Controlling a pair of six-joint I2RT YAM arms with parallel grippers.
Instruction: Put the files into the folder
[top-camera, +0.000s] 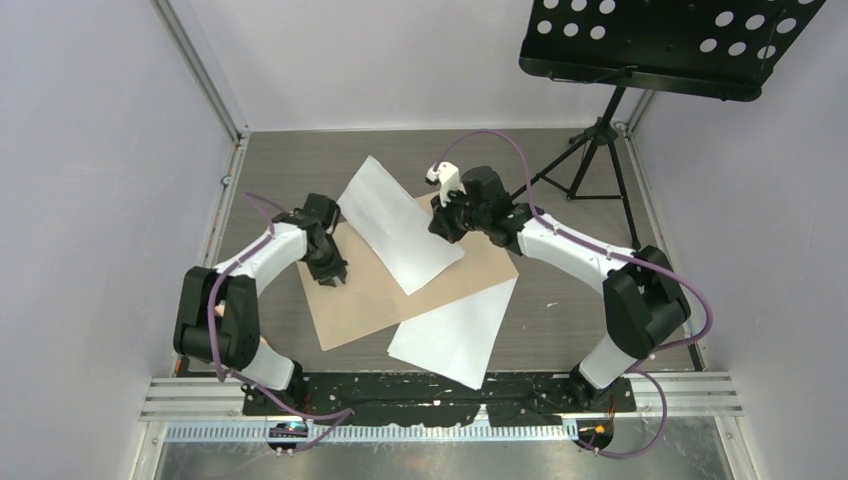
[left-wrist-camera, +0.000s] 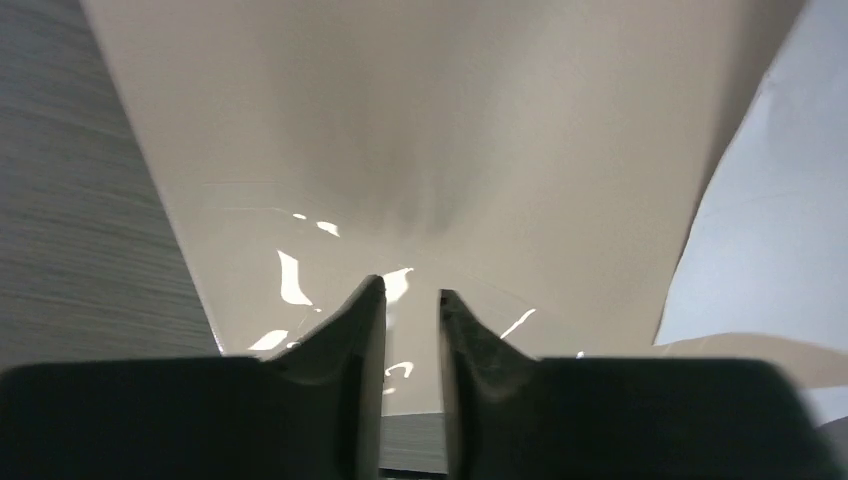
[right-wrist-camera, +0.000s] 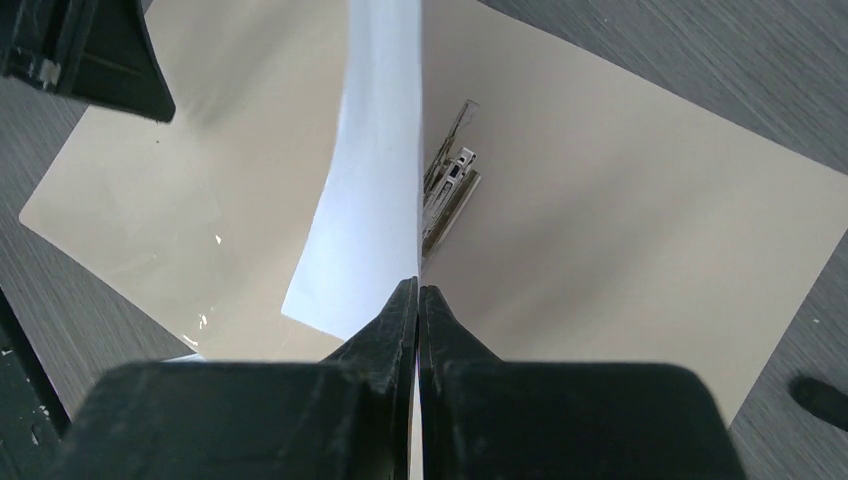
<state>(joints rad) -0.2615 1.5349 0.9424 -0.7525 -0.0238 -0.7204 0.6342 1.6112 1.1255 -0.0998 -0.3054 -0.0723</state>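
The brown folder (top-camera: 360, 300) lies flat in the middle of the table. One white file (top-camera: 395, 225) lies slanted across its far part. My right gripper (top-camera: 440, 222) is shut on that sheet's right edge, and in the right wrist view the file (right-wrist-camera: 370, 150) rises edge-on from the right gripper (right-wrist-camera: 418, 285) above the folder (right-wrist-camera: 620, 200). A second file (top-camera: 455, 335) lies at the folder's near right corner. My left gripper (top-camera: 330, 272) is at the folder's left edge. In the left wrist view the left gripper (left-wrist-camera: 412, 290) has its jaws slightly apart, with nothing between them, over the folder (left-wrist-camera: 420, 130).
A black music stand (top-camera: 660, 40) on a tripod (top-camera: 590, 150) stands at the back right. Pale walls and metal rails close in the table on the left, back and right. The left gripper also shows in the right wrist view (right-wrist-camera: 90, 50).
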